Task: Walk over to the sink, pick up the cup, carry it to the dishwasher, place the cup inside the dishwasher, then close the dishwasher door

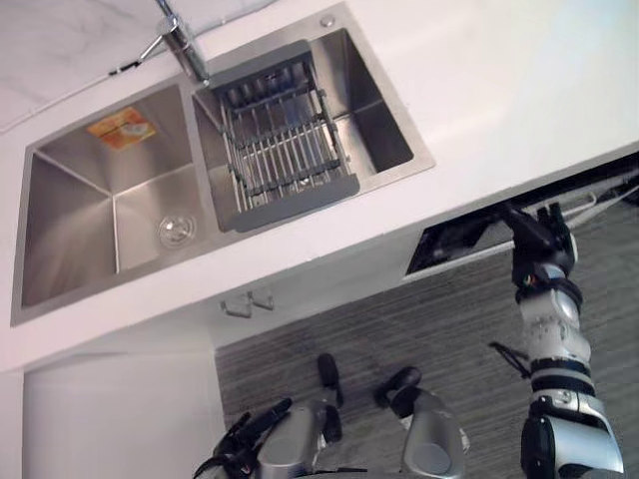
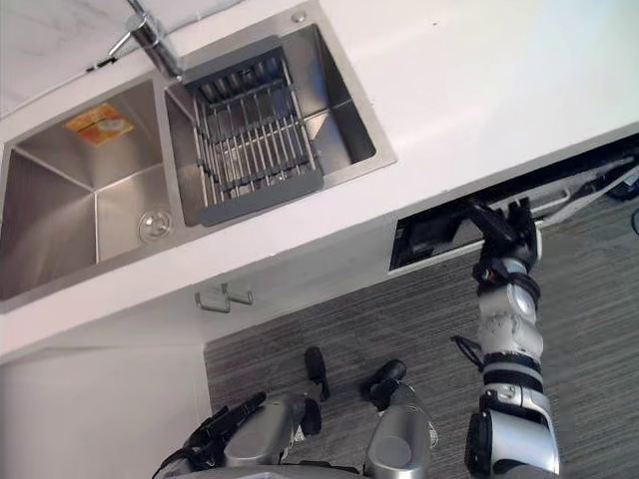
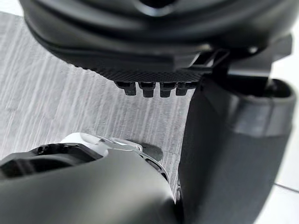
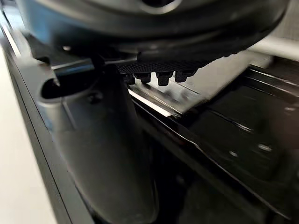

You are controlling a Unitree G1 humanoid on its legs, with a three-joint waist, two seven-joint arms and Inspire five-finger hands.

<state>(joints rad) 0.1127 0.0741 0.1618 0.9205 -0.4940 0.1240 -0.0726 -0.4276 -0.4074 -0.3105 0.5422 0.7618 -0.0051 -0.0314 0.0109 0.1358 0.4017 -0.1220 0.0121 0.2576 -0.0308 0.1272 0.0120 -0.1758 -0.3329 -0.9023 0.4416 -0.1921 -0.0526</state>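
Note:
The dishwasher [image 1: 461, 242] sits under the white counter at the right. Its door [image 1: 469, 261] stands nearly upright, leaving a narrow dark gap at the top. My right hand [image 1: 540, 234] is raised to that top edge with its fingers straight against the door. In the right wrist view the fingertips [image 4: 159, 77] lie over the door's rim, with the dark inside of the dishwasher [image 4: 243, 140] past them. My left hand [image 1: 247, 431] hangs low by my side, fingers relaxed and holding nothing. The double steel sink [image 1: 70, 200] lies at the left of the counter.
A grey drying rack [image 1: 283, 140] sits in the sink's right basin, under the tap [image 1: 182, 42]. An orange sticker [image 1: 122, 128] is on the left basin's wall. The white counter [image 1: 499, 90] runs right. A small cabinet handle [image 1: 248, 302] hangs below the counter edge, above grey striped floor [image 1: 429, 329].

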